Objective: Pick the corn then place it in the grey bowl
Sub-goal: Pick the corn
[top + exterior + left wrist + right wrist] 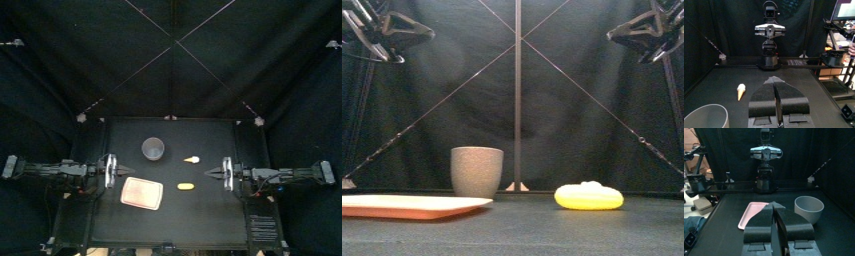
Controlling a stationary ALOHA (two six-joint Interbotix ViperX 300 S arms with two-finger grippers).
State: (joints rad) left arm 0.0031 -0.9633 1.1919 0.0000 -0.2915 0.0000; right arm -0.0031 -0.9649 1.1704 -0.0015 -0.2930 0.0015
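Both arms rest at the sides of the tabletop (201,222), the left pincer (775,80) and right pincer (775,204) each closed on nothing. A yellow toy (187,186), probably the corn, lies just right of the pink tray (142,192). The grey cup (154,149) stands farther back, with a small cone (193,159) near it

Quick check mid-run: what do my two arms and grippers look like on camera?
The left arm and right arm are black, slim and jointed. The left gripper and right gripper each have two broad black jaws tapering to a tip, below a silver cross-plate. No markings show.
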